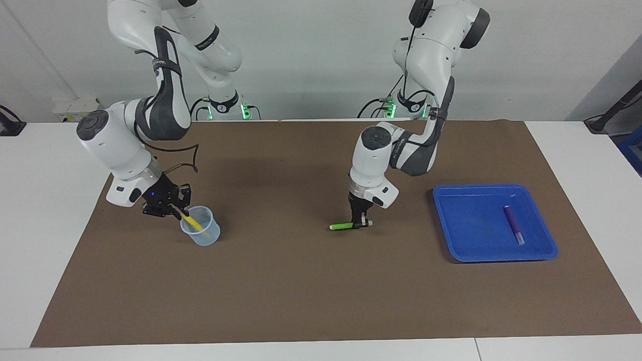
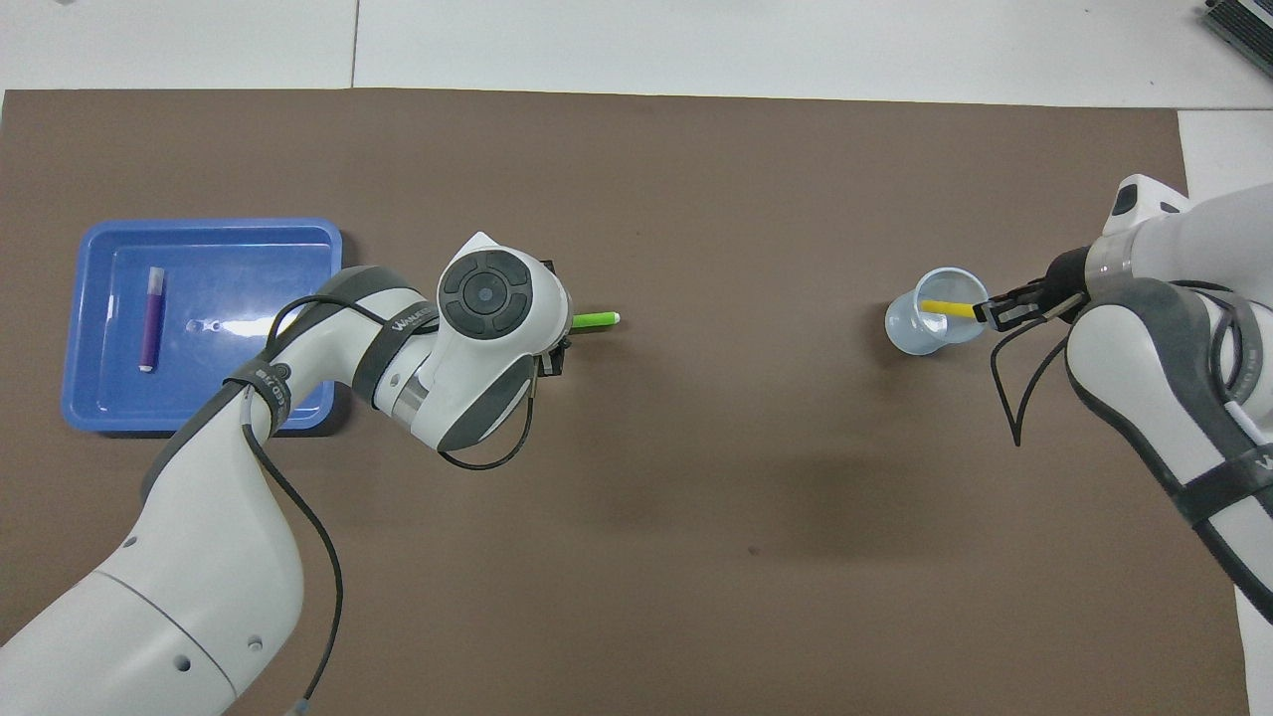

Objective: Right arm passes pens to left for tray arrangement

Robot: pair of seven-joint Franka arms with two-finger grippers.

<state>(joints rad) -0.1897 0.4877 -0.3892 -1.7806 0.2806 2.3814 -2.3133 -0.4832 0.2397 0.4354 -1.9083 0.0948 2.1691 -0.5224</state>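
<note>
A white table (image 1: pixel 577 150) carries a large brown mat (image 1: pixel 301 291) that covers most of its top, with a pale wall rising at the robots' end. Both white arms reach down over this mat. The right arm (image 1: pixel 115 145) leans over the mat's edge at its own end of the table, and the left arm (image 1: pixel 386 150) stands over the middle.

The blue tray (image 1: pixel 466 225) sits flat on the mat toward the left arm's end. Inside it lies the purple pen (image 1: pixel 514 224), flat, its long axis running roughly from the robots' edge of the tray to the edge farther from them, with its whitish tip at the end farther from the robots.

A small translucent cup (image 1: pixel 202 233) stands upright on the mat toward the right arm's end. The yellow pen (image 1: pixel 192 221) leans in it at a slant, its lower end down in the cup and its upper end rising over the rim toward the right arm's end of the table.

The right gripper (image 1: pixel 173 210) is at the cup's rim, its fingers pinched narrow on the upper end of the yellow pen.

The left gripper (image 1: pixel 357 223) points straight down over the middle of the mat, its fingers clamped on the green pen (image 1: pixel 343 226). That pen is level, its long axis along the table's length, its free end pointing toward the right arm's end. It sits low over the mat; whether it touches the mat cannot be told.
</note>
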